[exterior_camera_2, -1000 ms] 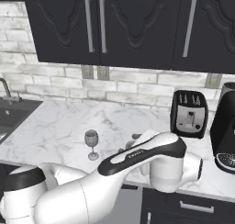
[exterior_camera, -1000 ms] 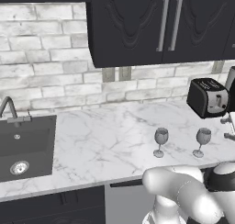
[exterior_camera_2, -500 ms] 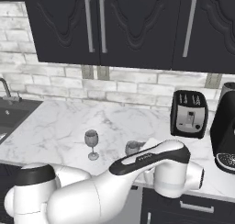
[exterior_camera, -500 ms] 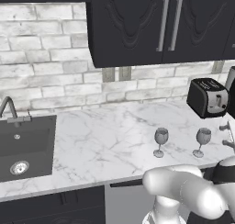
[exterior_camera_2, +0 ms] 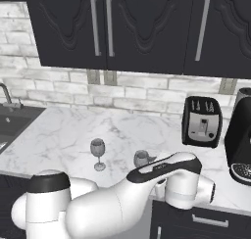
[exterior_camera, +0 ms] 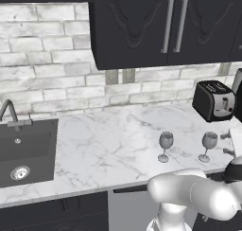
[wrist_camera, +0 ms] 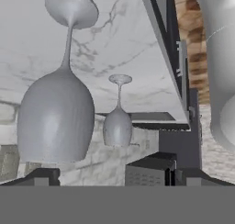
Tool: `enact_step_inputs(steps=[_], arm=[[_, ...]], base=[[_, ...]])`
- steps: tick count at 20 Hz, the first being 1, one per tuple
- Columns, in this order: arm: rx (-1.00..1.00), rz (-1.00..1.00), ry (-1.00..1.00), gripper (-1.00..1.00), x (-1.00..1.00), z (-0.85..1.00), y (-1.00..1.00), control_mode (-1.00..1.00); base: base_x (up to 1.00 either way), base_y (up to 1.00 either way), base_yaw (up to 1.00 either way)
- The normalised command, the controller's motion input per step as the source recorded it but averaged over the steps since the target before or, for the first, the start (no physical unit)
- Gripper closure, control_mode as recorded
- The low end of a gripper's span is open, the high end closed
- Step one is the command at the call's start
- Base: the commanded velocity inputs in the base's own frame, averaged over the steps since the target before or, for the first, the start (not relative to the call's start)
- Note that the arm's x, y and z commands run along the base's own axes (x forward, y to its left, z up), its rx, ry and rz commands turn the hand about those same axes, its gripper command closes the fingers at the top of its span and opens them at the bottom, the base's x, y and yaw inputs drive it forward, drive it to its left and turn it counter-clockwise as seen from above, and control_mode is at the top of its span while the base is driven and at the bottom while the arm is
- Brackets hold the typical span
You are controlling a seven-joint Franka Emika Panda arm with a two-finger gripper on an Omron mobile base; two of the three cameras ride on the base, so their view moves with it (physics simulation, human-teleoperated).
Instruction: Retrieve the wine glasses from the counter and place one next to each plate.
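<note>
Two clear stemmed wine glasses stand upright on the white marble counter (exterior_camera: 108,140) near its front edge, the left one (exterior_camera: 165,144) and the right one (exterior_camera: 209,142). My gripper (exterior_camera: 227,144) sits low at the right edge of the left base view, just right of the right glass, jaws wide open and holding nothing. The hand view is rolled upside down. It has the near glass (wrist_camera: 55,117) large at left, the other glass (wrist_camera: 117,126) farther off, and my gripper (wrist_camera: 119,179) open. From the right base, one glass (exterior_camera_2: 98,149) is free and the other (exterior_camera_2: 141,158) is half behind my arm. The plates are out of view.
A black toaster (exterior_camera: 215,100) stands behind the glasses by the brick wall. A dark coffee machine (exterior_camera_2: 240,145) is at the far right. The sink (exterior_camera: 26,149) and faucet (exterior_camera: 9,112) lie far left. Black wall cabinets (exterior_camera: 156,22) hang overhead.
My arm's elbow has swung lower and to the right, and the hand has sunk a little beside the right glass. Both glasses stand where they were.
</note>
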Motion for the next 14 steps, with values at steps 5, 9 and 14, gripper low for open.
enact_step_inputs(steps=[5,9,14], arm=[[0.05,0.0,0.0,-1.0,0.06,-0.25,-0.26,-1.0],[0.06,0.0,0.0,-1.0,0.03,-0.19,-0.25,-1.0],[0.01,0.0,0.0,-1.0,0.08,-0.19,-0.05,-1.0]], base=[[0.0,0.0,0.0],[0.0,0.0,0.0],[0.0,0.0,0.0]])
